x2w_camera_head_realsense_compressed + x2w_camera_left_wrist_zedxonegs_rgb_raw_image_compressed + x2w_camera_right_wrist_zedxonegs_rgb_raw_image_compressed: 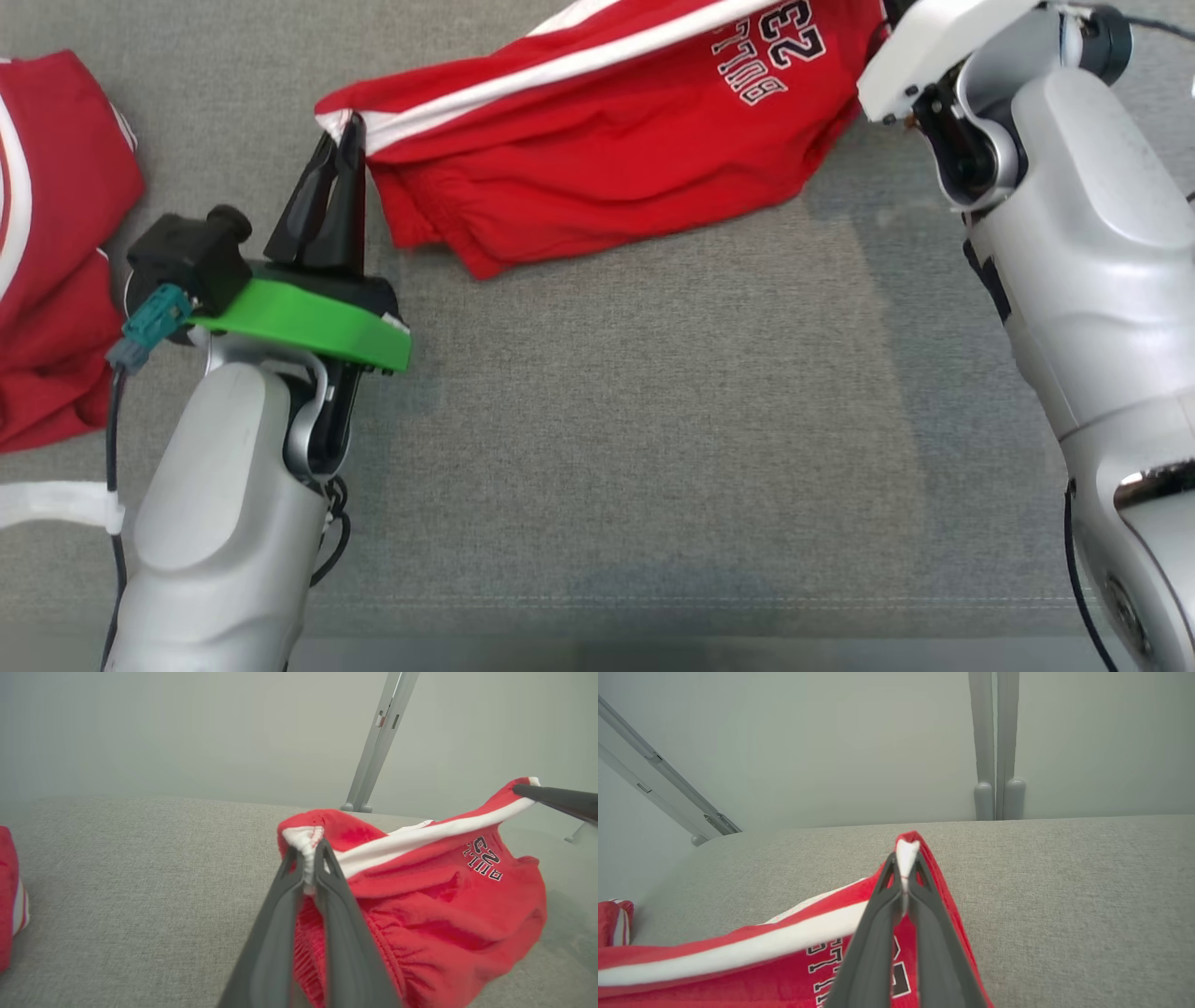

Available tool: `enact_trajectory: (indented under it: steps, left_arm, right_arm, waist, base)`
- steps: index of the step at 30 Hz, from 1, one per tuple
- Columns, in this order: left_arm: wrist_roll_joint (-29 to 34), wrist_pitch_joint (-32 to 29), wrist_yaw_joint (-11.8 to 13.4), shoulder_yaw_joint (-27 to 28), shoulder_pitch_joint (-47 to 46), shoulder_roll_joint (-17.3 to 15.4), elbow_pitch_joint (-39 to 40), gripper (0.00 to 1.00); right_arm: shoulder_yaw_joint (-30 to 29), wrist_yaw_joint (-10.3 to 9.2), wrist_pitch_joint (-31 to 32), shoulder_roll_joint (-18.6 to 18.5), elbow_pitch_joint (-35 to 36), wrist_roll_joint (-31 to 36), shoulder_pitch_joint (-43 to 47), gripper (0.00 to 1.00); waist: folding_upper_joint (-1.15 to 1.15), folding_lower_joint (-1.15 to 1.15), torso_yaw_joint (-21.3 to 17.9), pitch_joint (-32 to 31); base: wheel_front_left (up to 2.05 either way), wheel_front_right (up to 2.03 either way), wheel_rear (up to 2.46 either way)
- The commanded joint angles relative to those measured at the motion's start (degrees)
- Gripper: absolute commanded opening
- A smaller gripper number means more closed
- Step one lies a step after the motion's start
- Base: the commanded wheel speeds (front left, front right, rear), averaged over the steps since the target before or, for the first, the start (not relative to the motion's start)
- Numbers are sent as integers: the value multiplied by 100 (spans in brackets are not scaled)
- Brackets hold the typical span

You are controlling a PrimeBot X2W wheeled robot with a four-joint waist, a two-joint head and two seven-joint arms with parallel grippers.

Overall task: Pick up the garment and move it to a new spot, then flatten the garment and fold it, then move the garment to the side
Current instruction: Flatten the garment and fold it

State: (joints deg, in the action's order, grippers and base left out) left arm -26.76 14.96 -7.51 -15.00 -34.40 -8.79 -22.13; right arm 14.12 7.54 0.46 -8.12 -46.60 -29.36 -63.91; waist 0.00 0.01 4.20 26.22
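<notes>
- The garment (597,159): red shorts w/ a white side stripe and black print "23". It is at the far middle-right of the grey cloth surface (653,448), stretched between both grippers.
- The left gripper (307,856): fingers together, clamped on the white-edged corner of the garment, which is its left end in head view.
- The right gripper (906,858): fingers also pressed together, w/ a white bit of the garment's edge pinched between the tips. This is the other end, at top right of head view, by the white wrist cover (924,47).
- The white stripe runs almost straight from one grip to the other. The red body sags below it w/ wrinkles, and the elastic part is gathered near the left gripper.
- The lower part comes down to the surface; if it rests there or only hangs, I cannot tell.
- A second red piece of clothing (56,261) lies at the far left of the surface, well apart from the garment.
- A green plate (308,322) sits on the left wrist, w/ a black camera block (191,252) beside it.
- Behind the surface: pale wall and grey metal posts (994,742).
</notes>
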Motion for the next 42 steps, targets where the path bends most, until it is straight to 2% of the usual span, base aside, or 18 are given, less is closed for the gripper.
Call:
enact_trajectory:
  steps: [1, 11, 19, 20, 21, 22, 23, 32, 42]
  left_arm:
    - [-41, 22, 13, -10, -154, 35, -71, 0]
    - [-109, 22, 13, -193, -674, 252, -398, 0]
    - [-135, 22, 12, -354, -763, 351, -567, 0]
    - [-143, 22, 12, -372, -773, 352, -572, 0]
    - [-154, 22, 12, -379, -779, 354, -580, 0]
    - [-156, 22, 12, -384, -784, 353, -586, 25]
    - [-138, 22, 12, -374, -790, 349, -576, 100]
    - [83, 22, 12, -226, -416, 317, -462, 100]
    - [622, 22, 12, 404, 714, 434, 347, 100]
  right_arm:
    - [42, -10, -89, 10, -184, 46, -190, 0]
    - [176, -9, -658, 99, -1527, 141, -1156, 0]
    - [203, -9, -1011, 160, -2182, 172, -1440, 0]
    - [218, -9, -1051, 170, -2237, 164, -1460, 18]
    - [230, -9, -1094, 176, -2278, 157, -1476, 49]
    - [248, -9, -1134, 186, -2308, 150, -1482, 100]
    - [264, -9, -1168, 202, -2334, 134, -1480, 100]
    - [557, -9, -1371, 225, -2245, -109, -1119, 100]
    - [1168, -9, -1521, -22, -1814, -513, -95, 100]
  waist:
    - [0, -1, 199, 249]
    - [0, -1, 415, 493]
    - [0, -1, 502, 546]
    - [0, -1, 500, 549]
    - [0, -1, 496, 550]
    - [0, -1, 491, 546]
    - [0, -1, 480, 537]
    - [0, -1, 355, 194]
    - [0, -1, 202, -518]
  base:
    - [0, 0, 0]
    - [0, 0, 0]
    - [0, 0, 0]
    - [0, 0, 0]
    - [0, 0, 0]
    - [0, 0, 0]
    - [0, 0, 0]
    - [0, 0, 0]
    - [0, 0, 0]
